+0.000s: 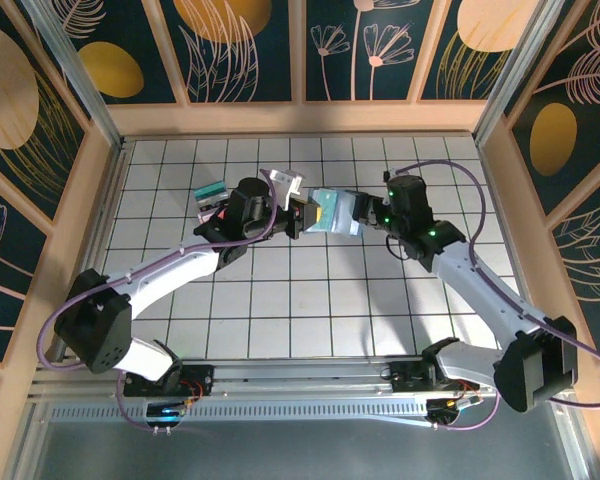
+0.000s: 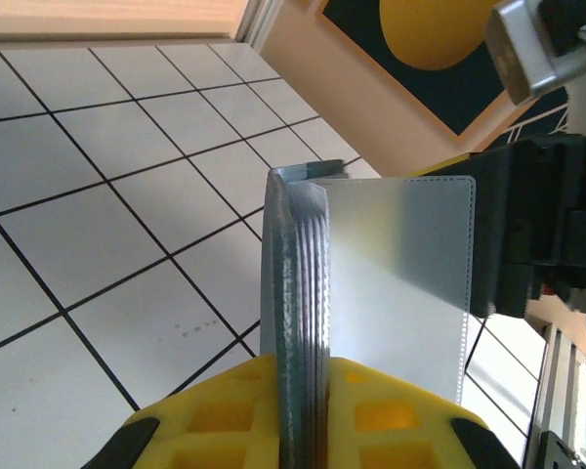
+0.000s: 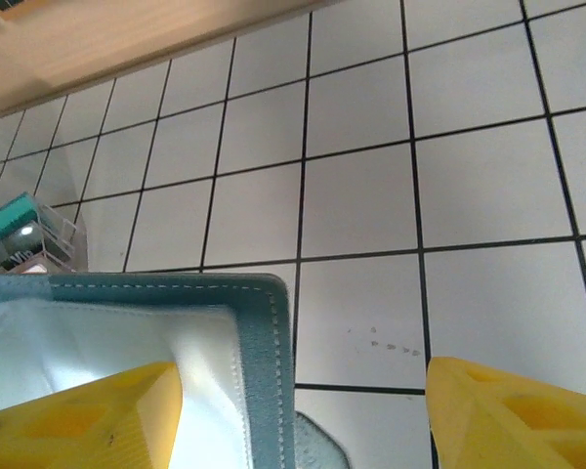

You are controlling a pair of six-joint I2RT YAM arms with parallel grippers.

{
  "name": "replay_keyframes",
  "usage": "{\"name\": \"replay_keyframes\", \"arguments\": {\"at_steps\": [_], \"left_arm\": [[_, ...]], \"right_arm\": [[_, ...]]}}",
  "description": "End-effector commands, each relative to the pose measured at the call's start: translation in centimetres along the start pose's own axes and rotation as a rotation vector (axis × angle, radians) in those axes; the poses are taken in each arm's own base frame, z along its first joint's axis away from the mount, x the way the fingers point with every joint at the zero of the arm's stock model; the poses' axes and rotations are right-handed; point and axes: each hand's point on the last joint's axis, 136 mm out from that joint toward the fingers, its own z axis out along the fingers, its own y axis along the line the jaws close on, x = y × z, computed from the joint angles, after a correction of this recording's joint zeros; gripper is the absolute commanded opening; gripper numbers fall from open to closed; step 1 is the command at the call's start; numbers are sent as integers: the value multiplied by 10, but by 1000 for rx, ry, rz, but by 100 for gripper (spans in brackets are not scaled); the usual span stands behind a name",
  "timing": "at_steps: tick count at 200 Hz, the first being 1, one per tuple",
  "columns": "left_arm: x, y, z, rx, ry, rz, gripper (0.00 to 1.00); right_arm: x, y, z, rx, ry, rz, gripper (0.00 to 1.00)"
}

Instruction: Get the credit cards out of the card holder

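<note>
Two grippers meet above the middle of the tiled table (image 1: 280,320) in the overhead view. There the left gripper (image 1: 298,215) and the right gripper (image 1: 365,215) face each other tip to tip, and the card holder (image 1: 338,218) is held up between them. The yellow of the gripper's fingers (image 1: 326,205) shows at the end of the holder nearer the left gripper. A teal card pile (image 1: 212,192) lies on the tiles just behind that gripper's wrist.

From the left wrist, the yellow fingers (image 2: 225,420) are clamped on the slate-blue holder's folded edge. Its stacked layers run straight out from the fingertips, and one smooth panel spreads sideways toward the right gripper's black body.

From the right wrist, the jaws stand wide apart. The holder's stitched corner lies at one finger, while the other finger (image 3: 508,420) touches nothing, with bare tiles in the gap.
</note>
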Motion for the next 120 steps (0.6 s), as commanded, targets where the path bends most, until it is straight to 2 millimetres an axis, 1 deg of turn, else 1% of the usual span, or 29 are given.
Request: {"name": "replay_keyframes", "arguments": {"at_steps": [1,24,39,57,75,91,102,120], "left_arm": [[-15,-7,-8,1,-60,20,8],[-13,-5,-5,2,-53,13,8],[-12,-3,-2,-6,-48,6,7],[-10,2,1,-24,-39,-3,6],[-9,3,4,-22,-35,-12,4],[-9,3,5,-18,-40,-25,4],[-9,4,6,-17,-47,-37,3],[-6,7,7,-20,-50,-64,2]], "right_arm": [[-16,-6,-22,36,-67,9,66],[-23,-2,-38,14,-92,21,62],[-27,5,-47,-22,-109,33,59],[-33,18,-57,-93,-133,35,54],[-33,43,-64,-217,-125,21,49],[-30,63,-62,-309,-106,15,47],[-24,72,-55,-362,-75,16,46],[-17,76,-42,-376,-23,25,44]]}}
